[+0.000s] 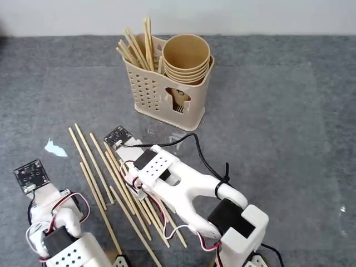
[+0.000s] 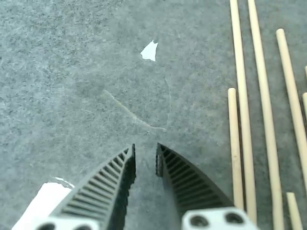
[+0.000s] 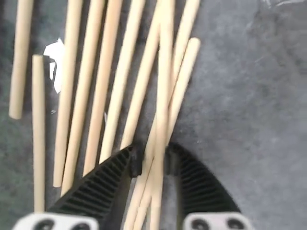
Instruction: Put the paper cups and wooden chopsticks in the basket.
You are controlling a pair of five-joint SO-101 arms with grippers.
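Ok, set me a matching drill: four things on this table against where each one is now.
1. paper cups
2. left claw
3. right claw
4. white scrap

a. around loose chopsticks
b. stacked in the basket
c. over bare mat, holding nothing
d. lying flat beside the chopsticks

Pairs: 1-b, 2-c, 3-a, 4-d.

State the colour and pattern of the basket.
Cream beige, with rows of small holes in its wall. The high view shows the basket best.
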